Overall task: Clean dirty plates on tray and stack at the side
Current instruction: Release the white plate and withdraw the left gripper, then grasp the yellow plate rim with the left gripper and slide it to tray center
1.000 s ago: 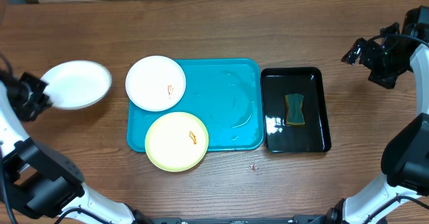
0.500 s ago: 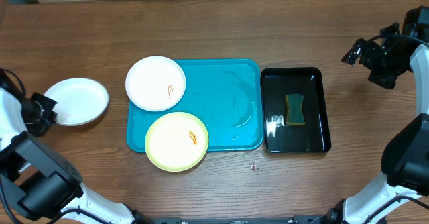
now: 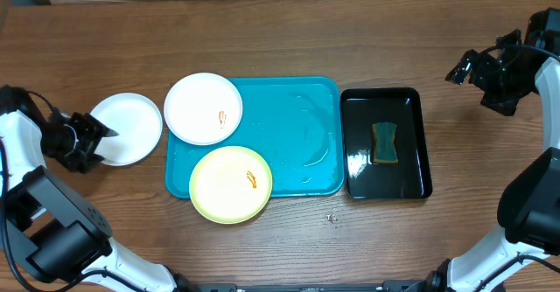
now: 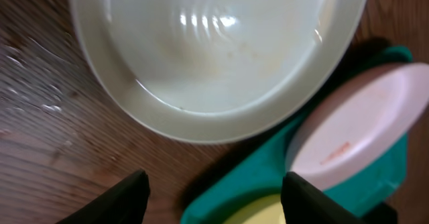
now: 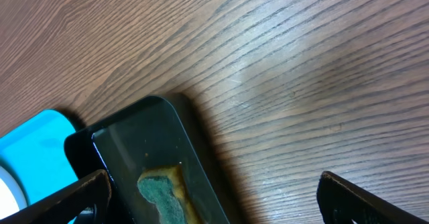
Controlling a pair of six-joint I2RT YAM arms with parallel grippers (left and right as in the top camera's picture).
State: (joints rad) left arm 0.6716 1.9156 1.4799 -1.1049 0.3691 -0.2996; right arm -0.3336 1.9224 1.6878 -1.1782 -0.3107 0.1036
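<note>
The left fingers (image 4: 115, 198) stand apart with nothing between them. The first white plate (image 3: 129, 128) sits flat on the tabletop (image 3: 350, 30) just ahead of the tips, outside their gap. That plate lies just beside the left end of the blue tray (image 3: 306, 143), its rim very near the second white plate (image 3: 203, 108); whether the two touch I cannot tell.

From the wrist view its bowl shows no orange smear, so this reads as the set-down at the side, the base of the stack. To do it well, draw the fingers straight away from the rim and level, so nothing nudges the plate toward the tray. Leave it flat too, since the others must seat on it.

Two to go, I judge. The second white plate hangs over the tray's far left corner and the yellow-green plate (image 3: 231, 184) over its near edge, each with an orange smear.

Over on the other side the right fingers (image 5: 74, 196) are spread wide and empty, well apart from the sponge (image 3: 384, 143) in the black tray (image 3: 411, 98).
</note>
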